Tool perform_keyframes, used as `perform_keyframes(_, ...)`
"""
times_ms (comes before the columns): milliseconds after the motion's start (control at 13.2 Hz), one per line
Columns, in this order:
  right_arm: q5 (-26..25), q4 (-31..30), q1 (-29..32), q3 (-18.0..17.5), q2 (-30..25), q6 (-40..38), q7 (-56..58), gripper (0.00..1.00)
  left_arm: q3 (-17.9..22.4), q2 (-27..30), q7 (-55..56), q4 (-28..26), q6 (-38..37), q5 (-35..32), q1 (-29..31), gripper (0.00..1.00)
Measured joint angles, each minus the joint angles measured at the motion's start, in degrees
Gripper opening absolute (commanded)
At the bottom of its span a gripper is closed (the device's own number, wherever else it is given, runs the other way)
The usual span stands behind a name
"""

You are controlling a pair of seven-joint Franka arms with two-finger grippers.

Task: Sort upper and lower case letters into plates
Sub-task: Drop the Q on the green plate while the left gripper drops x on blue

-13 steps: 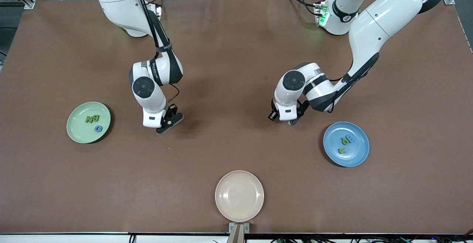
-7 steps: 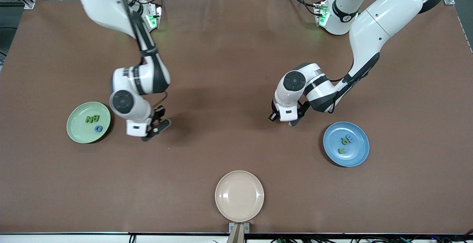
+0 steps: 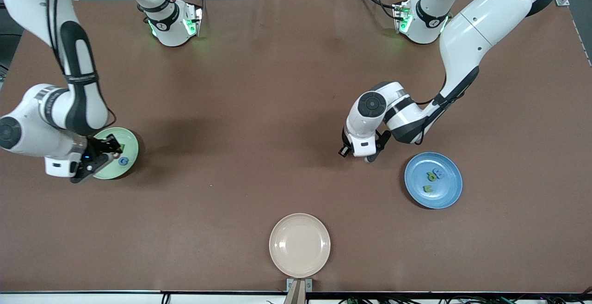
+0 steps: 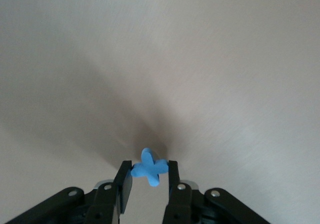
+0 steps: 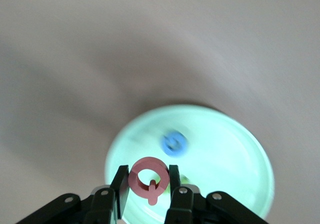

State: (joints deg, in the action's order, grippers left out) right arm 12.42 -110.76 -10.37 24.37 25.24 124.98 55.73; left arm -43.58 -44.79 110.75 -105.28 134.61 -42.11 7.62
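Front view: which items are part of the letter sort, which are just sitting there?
In the job: mint green plate, blue plate, letters in both plates, red Q in right gripper, blue letter in left gripper.
Lying about: cream plate.

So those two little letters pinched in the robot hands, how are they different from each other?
The left gripper holds a blue cross-shaped letter; the right gripper holds a red Q, a ring with a short tail. The blue one hangs over bare brown table, near the blue plate; the red Q hangs over the mint green plate, above a blue letter lying in it. Both are small chunky pieces clamped between two black fingers.
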Motion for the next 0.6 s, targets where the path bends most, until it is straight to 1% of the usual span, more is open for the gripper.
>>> perform_keyframes(151,0.0,-1.99,2.19,-0.1,0.54,3.39,0.11,0.22,0.18,0.12,-5.35,5.09,-4.91,-0.09,0.5,0.0)
perform_keyframes(302,0.0,-4.21,3.48,-0.18,1.5,8.13,0.09,0.23,0.31,0.45,-12.95,9.46,-7.16,-0.09,2.52,0.0)
perform_keyframes(453,0.0,-5.17,4.92,-0.22,2.66,9.92,0.08,0.23,0.35,0.67,-22.02,12.14,-9.36,-0.09,5.51,0.0)
perform_keyframes(604,0.0,-5.31,6.18,-0.23,3.48,10.33,0.08,0.25,0.51,0.72,-31.26,12.73,-11.43,-0.1,8.89,0.01)
